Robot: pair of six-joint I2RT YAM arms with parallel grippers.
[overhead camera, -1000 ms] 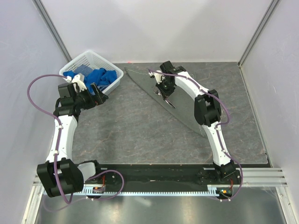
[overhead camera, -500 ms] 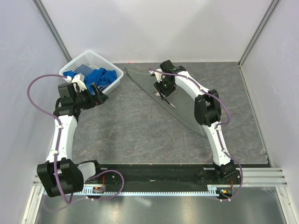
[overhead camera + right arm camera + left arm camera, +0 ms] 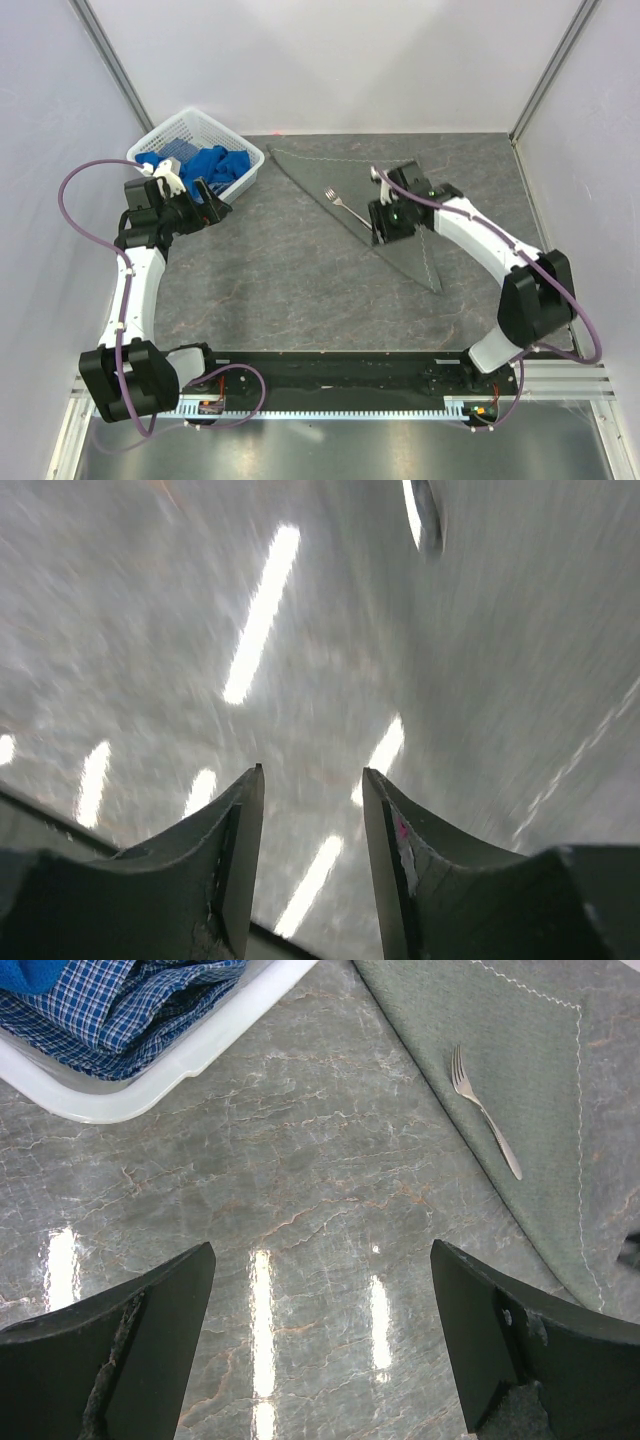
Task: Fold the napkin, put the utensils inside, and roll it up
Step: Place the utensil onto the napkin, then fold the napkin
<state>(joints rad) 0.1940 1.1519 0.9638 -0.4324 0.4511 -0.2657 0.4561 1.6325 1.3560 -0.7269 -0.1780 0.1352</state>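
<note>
Napkin (image 3: 330, 170): dark grey, folded into a triangle, flat before me. Fork (image 3: 347, 206): small, silver, lying on it along my fold.

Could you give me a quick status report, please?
Left gripper open, right gripper open, both empty. Fork lies on folded napkin. Basket stands apart, not blocking.

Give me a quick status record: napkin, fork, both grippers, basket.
napkin: folded into a triangle, flat on the table
fork: lying on the napkin near its long folded edge, not held
right gripper: open, empty, just off the fork's handle end
left gripper: open, empty, above the table beside the basket
basket: white, holds blue cloths, far left
</note>
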